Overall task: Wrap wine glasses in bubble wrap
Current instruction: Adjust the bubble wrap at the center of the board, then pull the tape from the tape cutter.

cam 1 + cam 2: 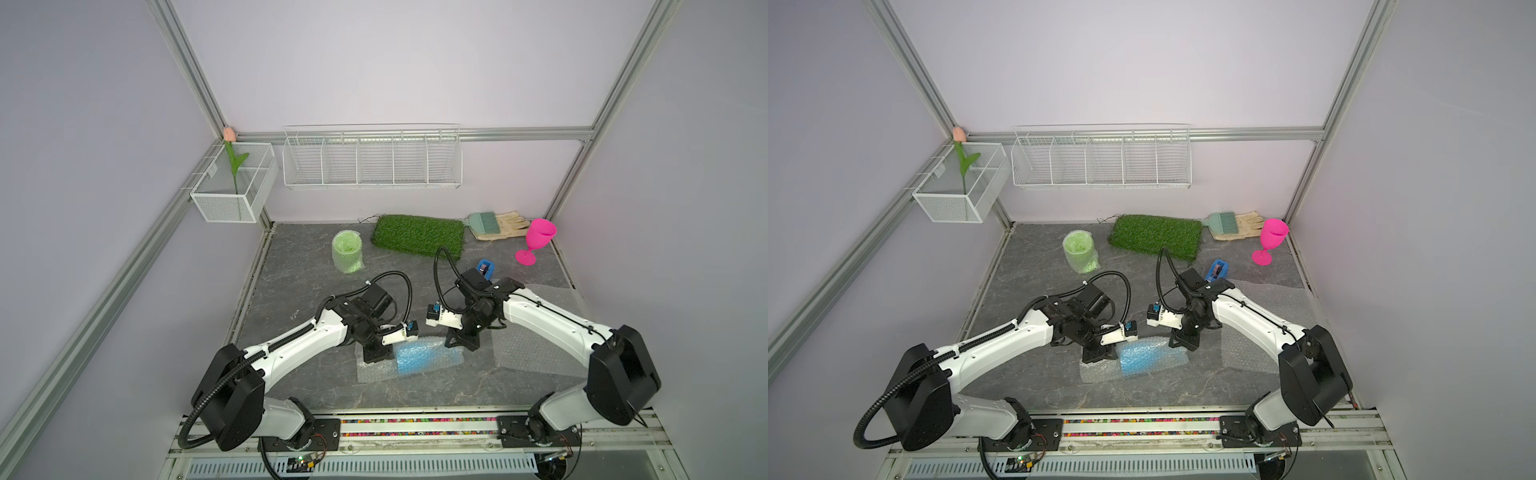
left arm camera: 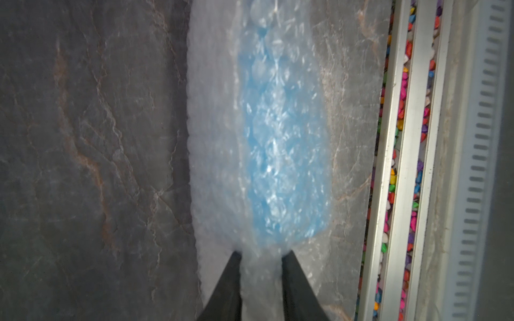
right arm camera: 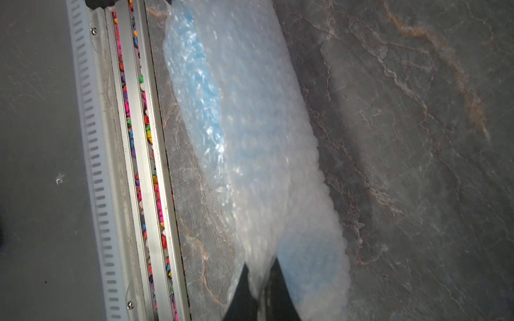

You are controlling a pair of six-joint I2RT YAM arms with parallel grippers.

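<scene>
Blue goblet (image 1: 428, 358) lies inside bubble wrap (image 1: 374, 374); pink goblet (image 1: 539, 237) stands bare.

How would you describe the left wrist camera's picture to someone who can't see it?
The left gripper is closing on the bubble wrap folded over a sky-blue goblet lying on a dark stone-patterned table. A metal rail holding coloured pebbles runs alongside.

Arms angled inward, wrists down — left gripper (image 2: 262, 254) closing and right gripper (image 3: 261, 264) clamped.
</scene>
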